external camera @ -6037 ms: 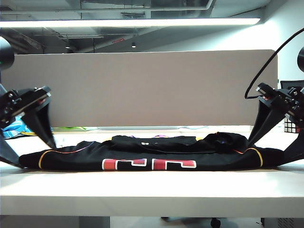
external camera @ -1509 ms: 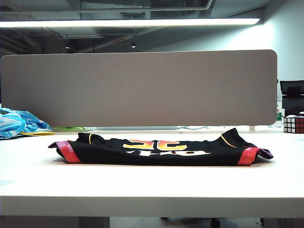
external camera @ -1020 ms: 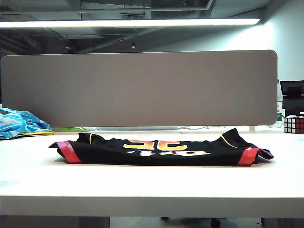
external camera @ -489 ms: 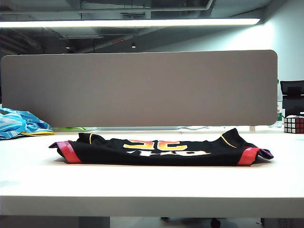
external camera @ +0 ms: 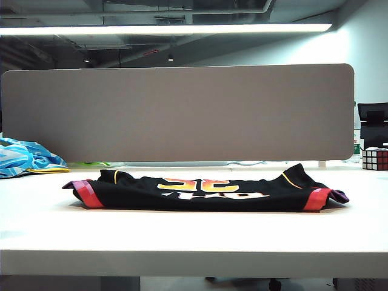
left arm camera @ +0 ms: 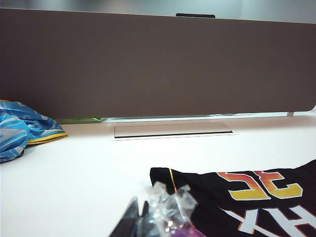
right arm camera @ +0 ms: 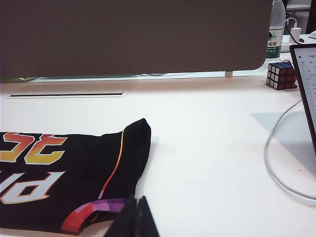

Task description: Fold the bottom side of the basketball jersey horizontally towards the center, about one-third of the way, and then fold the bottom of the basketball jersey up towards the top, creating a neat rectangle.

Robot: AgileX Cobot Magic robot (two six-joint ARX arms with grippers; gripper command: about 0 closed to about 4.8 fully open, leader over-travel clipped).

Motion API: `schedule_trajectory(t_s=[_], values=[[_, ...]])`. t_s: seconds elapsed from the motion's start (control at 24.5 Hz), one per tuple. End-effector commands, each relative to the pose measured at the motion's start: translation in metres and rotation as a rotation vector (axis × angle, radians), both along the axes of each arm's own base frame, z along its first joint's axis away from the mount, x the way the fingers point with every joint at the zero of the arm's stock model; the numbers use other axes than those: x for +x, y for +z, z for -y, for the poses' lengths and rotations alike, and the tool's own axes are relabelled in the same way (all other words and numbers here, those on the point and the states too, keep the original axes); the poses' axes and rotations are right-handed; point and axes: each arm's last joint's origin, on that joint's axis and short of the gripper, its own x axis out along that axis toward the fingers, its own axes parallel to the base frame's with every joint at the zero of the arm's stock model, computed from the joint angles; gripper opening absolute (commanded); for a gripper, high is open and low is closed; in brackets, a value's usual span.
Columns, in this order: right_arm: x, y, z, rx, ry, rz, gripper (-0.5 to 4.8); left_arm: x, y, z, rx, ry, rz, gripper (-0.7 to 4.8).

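A black basketball jersey [external camera: 206, 193] lies folded into a long flat band at the middle of the white surface [external camera: 194, 236], its number 35 facing up and red hem trim at both ends. Neither arm appears in the exterior view. The left claw [left arm camera: 143, 222] is shut and empty, raised well above the table; the right claw [right arm camera: 136, 219] is shut and empty, raised well above it too. The fold looks finished; any tidying should square the 2 flared ends. A blue cloth [external camera: 27, 157] and puzzle cube [external camera: 374, 159] lie well apart.
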Motion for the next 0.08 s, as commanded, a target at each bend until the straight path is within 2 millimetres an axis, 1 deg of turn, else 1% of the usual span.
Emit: schedule_trajectory(t_s=[0.04, 0.08], values=[[0.0002, 0.0000, 0.0000, -0.004, 0.000, 0.016, -0.01, -0.0005, 0.0028, -0.0002, -0.002, 0.003, 0.016, -0.06], [0.0002, 0.0000, 0.0000, -0.004, 0.000, 0.016, -0.01, -0.0005, 0.0028, -0.0002, -0.002, 0.003, 0.016, -0.06]])
